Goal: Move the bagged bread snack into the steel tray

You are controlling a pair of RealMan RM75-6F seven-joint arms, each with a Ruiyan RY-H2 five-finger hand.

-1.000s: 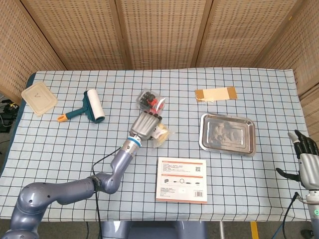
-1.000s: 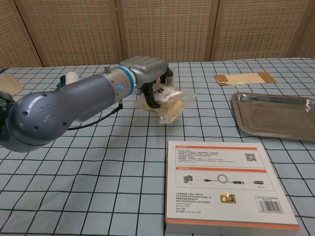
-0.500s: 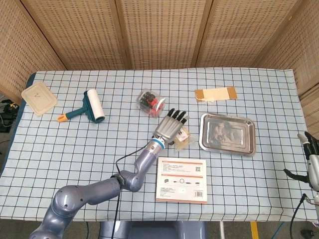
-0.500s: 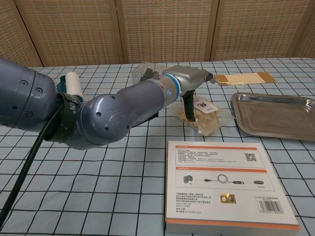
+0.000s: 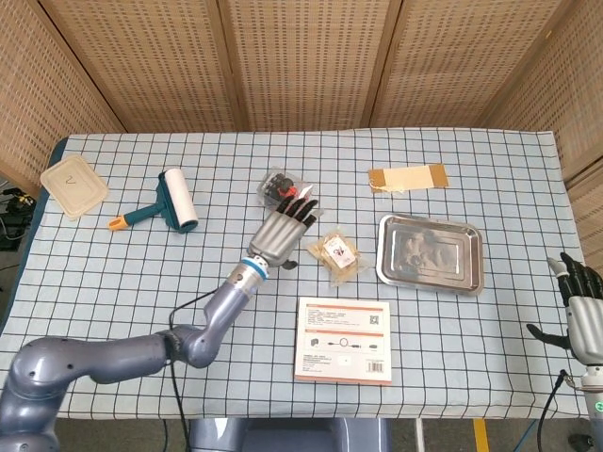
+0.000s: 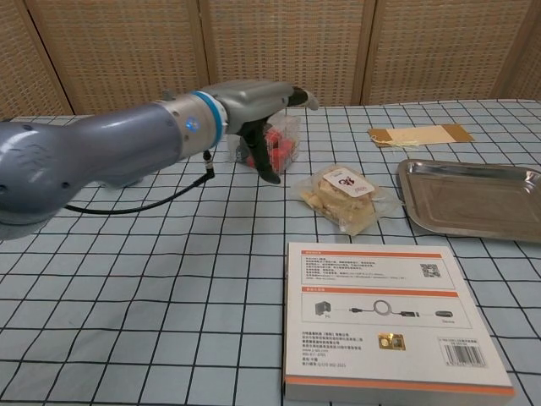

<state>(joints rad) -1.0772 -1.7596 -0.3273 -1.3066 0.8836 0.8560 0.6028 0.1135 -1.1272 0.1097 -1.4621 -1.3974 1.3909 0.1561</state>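
The bagged bread snack (image 5: 337,254) (image 6: 342,197) lies flat on the checked cloth, just left of the steel tray (image 5: 431,253) (image 6: 473,199), apart from it. My left hand (image 5: 283,229) (image 6: 258,106) hovers to the snack's left, fingers spread and holding nothing, not touching the bag. My right hand (image 5: 582,312) hangs off the table's right edge with fingers apart and nothing in it; the chest view does not show it.
A white and orange box (image 5: 344,340) (image 6: 389,317) lies in front of the snack. A clear bag of red items (image 5: 280,185) (image 6: 281,139) sits behind my left hand. A lint roller (image 5: 170,201), a lidded container (image 5: 73,185) and a brown cardboard piece (image 5: 408,177) lie farther off.
My left hand carried the snack rightward toward the tray, let it go on the cloth, and has pulled back to the left. The right hand shifted slightly.
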